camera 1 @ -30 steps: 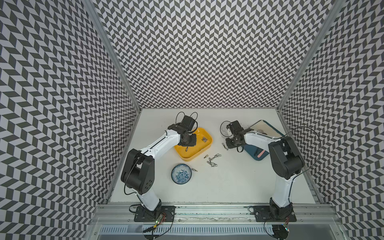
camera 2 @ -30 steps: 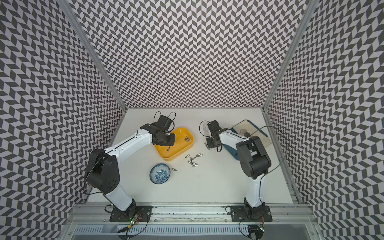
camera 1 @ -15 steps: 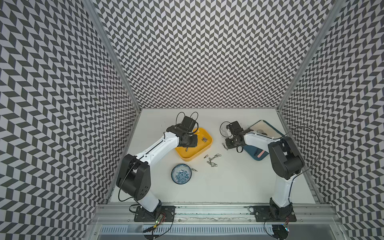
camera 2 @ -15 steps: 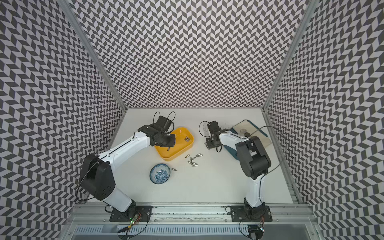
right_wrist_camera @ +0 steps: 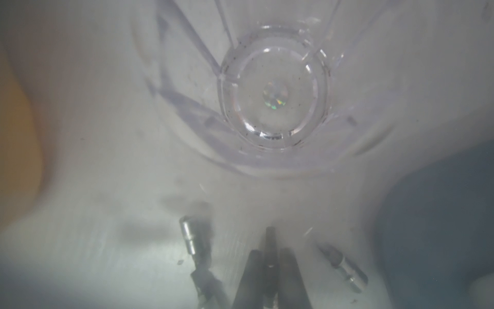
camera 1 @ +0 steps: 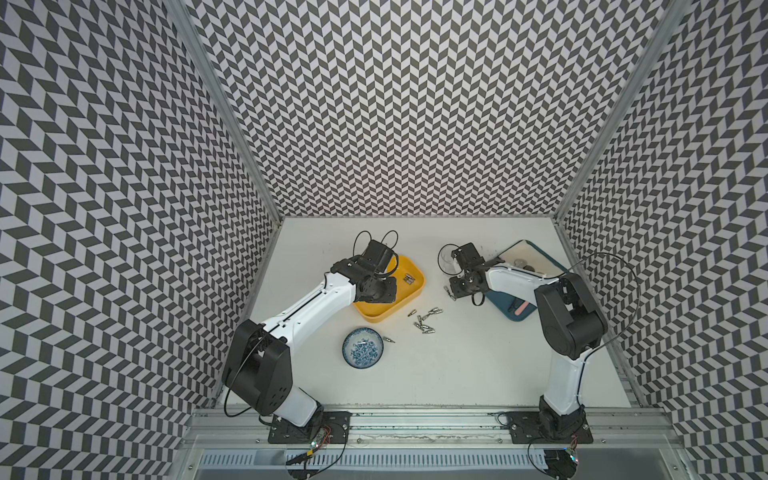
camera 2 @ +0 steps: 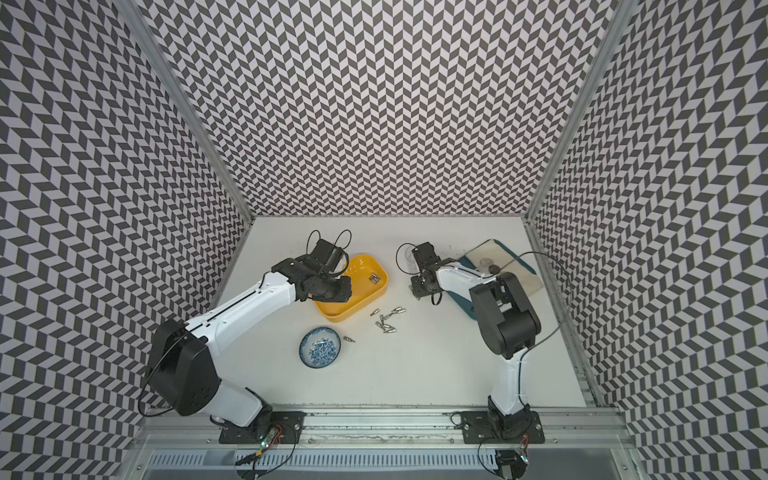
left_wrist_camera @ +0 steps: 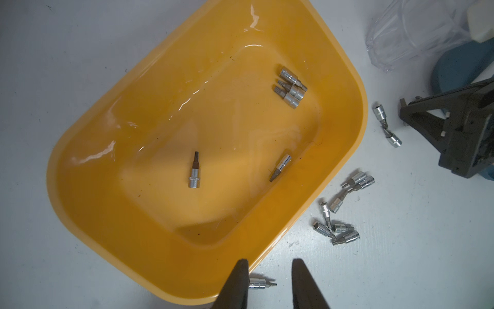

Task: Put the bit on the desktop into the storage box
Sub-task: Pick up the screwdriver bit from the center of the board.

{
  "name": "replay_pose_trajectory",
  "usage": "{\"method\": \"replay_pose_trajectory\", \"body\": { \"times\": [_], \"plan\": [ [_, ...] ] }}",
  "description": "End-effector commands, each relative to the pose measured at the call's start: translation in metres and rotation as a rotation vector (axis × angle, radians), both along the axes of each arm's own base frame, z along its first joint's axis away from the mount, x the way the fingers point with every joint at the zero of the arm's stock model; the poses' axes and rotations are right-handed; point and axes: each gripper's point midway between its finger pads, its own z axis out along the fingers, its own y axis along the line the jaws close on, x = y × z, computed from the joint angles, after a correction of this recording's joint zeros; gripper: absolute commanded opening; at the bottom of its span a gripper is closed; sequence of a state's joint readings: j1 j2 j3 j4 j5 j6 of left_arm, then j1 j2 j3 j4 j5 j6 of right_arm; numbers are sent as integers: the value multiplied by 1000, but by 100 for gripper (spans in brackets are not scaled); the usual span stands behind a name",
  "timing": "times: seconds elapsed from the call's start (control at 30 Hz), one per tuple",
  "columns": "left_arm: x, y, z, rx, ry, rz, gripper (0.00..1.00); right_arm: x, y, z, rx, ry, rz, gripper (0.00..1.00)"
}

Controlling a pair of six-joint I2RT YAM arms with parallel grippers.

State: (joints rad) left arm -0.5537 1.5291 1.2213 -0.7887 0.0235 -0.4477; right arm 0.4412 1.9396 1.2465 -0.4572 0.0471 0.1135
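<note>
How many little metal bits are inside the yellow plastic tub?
5: three bunched silver bits near a corner, a dark-tipped bit mid-floor, a pointed bit by a wall. None seems hidden.

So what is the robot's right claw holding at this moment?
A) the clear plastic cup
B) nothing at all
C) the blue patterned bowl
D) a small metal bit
D: in the right wrist view the right gripper has its two dark fingers closed on a slim metal bit, while the clear cup stands apart beyond it.
</note>
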Motion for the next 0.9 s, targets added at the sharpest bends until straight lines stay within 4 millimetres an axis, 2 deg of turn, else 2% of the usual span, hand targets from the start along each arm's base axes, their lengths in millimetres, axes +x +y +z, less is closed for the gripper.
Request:
{"method": "replay_pose_trajectory", "body": {
  "times": [0.0,0.1,0.23,0.47,0.53,0.63,0.73,0.8,0.87],
  "plan": [
    [-6,5,6,-5,-9,15,32,-34,5,-17,30,141,27,2],
    [-10,7,5,-7,-9,16,32,-31,18,3,101,132,35,0],
    [-16,11,1,-4,-1,22,32,-27,24,33,126,92,35,0],
    [-21,14,0,-6,-2,32,32,-22,49,104,153,-10,76,0],
    [-21,14,-1,-6,0,32,32,-19,54,116,166,-35,82,0],
    [-22,14,-4,-5,7,30,32,-17,54,110,143,-12,78,0],
    [-22,14,-3,-3,5,28,32,-19,51,99,119,8,78,6],
    [-22,15,-4,3,4,29,32,-19,49,95,112,3,77,0],
    [-21,15,-5,5,5,27,32,-19,48,92,103,4,75,0]
  ]
}}
